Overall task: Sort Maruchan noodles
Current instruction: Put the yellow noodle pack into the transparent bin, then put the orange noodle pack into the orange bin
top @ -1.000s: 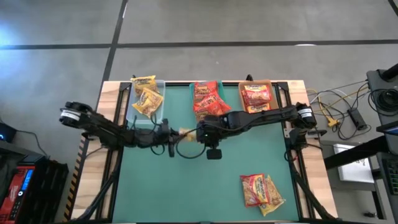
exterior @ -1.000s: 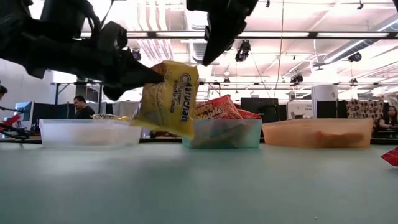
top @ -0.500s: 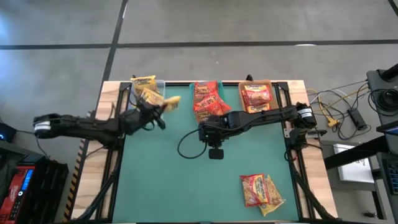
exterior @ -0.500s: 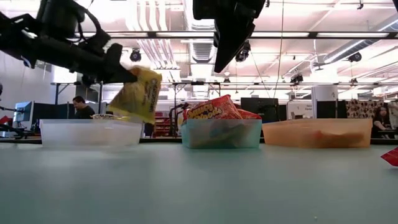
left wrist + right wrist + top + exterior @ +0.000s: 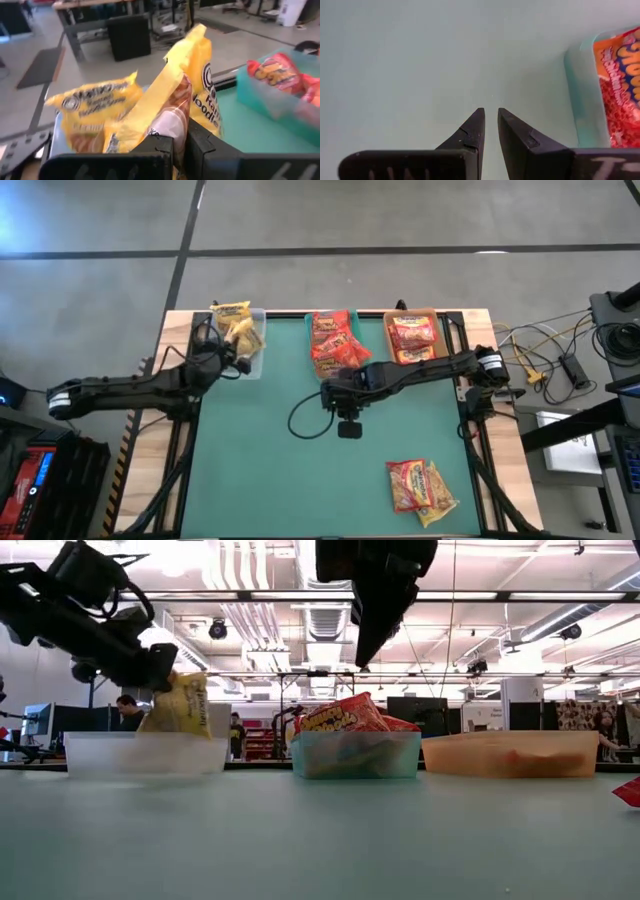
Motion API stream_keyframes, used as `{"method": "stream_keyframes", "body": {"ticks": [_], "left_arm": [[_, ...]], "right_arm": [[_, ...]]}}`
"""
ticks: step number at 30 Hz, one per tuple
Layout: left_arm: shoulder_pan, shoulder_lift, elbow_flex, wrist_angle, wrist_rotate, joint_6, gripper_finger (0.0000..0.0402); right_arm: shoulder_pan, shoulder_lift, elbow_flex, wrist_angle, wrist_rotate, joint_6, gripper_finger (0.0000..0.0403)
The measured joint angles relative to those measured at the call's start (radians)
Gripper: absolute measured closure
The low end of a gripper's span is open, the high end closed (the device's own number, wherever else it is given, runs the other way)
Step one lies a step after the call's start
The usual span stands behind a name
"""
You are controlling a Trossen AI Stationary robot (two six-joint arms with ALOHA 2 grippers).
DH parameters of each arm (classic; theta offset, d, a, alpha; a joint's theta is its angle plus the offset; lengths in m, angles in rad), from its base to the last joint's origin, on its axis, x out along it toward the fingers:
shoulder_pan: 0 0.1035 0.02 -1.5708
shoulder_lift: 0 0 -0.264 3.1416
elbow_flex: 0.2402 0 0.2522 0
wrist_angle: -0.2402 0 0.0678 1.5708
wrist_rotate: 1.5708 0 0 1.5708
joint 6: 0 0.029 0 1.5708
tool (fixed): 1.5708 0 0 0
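Moved: your left pincer (image 5: 177, 150), clamped on a yellow crinkly noodle packet (image 5: 192, 90), now over the far-left clear tray (image 5: 145, 753); right pincer (image 5: 490, 127) nearly closed, empty. Remaining: mixed packets (image 5: 420, 485), near-right desk (image 5: 250, 480).

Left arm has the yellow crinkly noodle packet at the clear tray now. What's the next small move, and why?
Probably open the left gripper. It is shut on the yellow crinkly noodle packet, which hangs over the clear plastic tray where other yellow packets already lie, so a release should drop it in. The right gripper waits empty over the green mat.
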Motion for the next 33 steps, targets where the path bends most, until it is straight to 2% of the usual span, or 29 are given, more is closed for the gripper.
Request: {"method": "stream_keyframes", "body": {"ticks": [7, 10, 16, 23, 25, 28, 33], "left_arm": [[0.000, 0.008, 0.000, -0.207, -0.007, -0.224, 0.0399], [0.000, 0.017, 0.000, -0.260, -0.006, -0.275, 0.0384], [-0.001, 0.022, 0.008, -0.275, -0.018, -0.233, 0.0327], [-0.001, 0.024, 0.066, -0.296, -0.180, -0.199, 0.0243], [0.000, 0.027, 0.079, -0.299, -0.188, -0.200, 0.0225], [-0.001, 0.038, 0.092, -0.314, -0.188, -0.200, 0.0207], [-0.001, 0.063, 0.095, -0.358, -0.191, -0.232, 0.0201]], "right_arm": [[0.000, 0.000, -0.047, -0.002, 0.000, 0.042, 0.0358], [0.000, 0.000, -0.050, -0.015, 0.000, 0.089, 0.0358], [0.008, 0.000, -0.050, -0.187, -0.011, 0.210, 0.0358], [0.066, -0.001, -0.050, -0.406, -0.012, 0.373, 0.0358], [0.096, -0.003, -0.052, -0.424, -0.012, 0.410, 0.0358], [0.149, -0.003, -0.055, -0.424, -0.012, 0.465, 0.0358], [0.239, -0.003, -0.062, -0.424, -0.011, 0.549, 0.0358]]}}
